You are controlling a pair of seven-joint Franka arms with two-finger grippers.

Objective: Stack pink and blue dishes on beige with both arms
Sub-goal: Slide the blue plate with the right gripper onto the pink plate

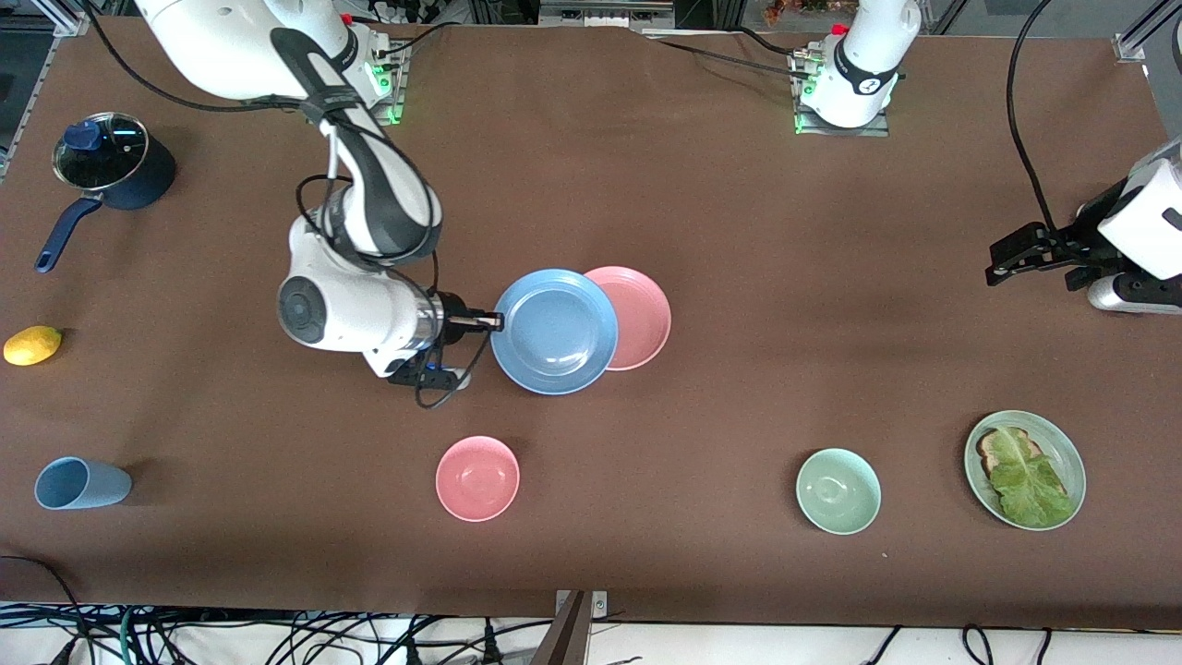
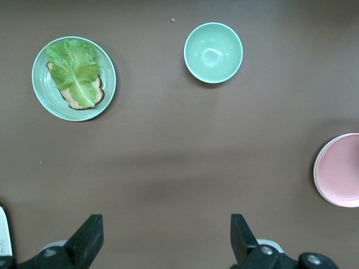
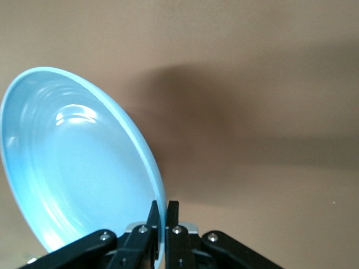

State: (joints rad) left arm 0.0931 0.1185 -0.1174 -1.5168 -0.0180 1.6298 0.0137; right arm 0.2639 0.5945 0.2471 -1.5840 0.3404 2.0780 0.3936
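The right end effector [image 1: 488, 321] pinched the blue plate [image 1: 554, 331] by its rim over the pink plate [image 1: 640, 317] — it could slip; the left end effector [image 1: 1014, 259] waited open; the rim of a beige plate showed under the pink plate.

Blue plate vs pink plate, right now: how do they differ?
The blue plate is clamped at its rim by the right gripper; the pink plate is held by nothing. The blue plate overlaps the pink plate in the front view, hiding part of it. Colour differs: light blue against pale pink. Both are wide, shallow, round and look equal in size. The left gripper waits open.
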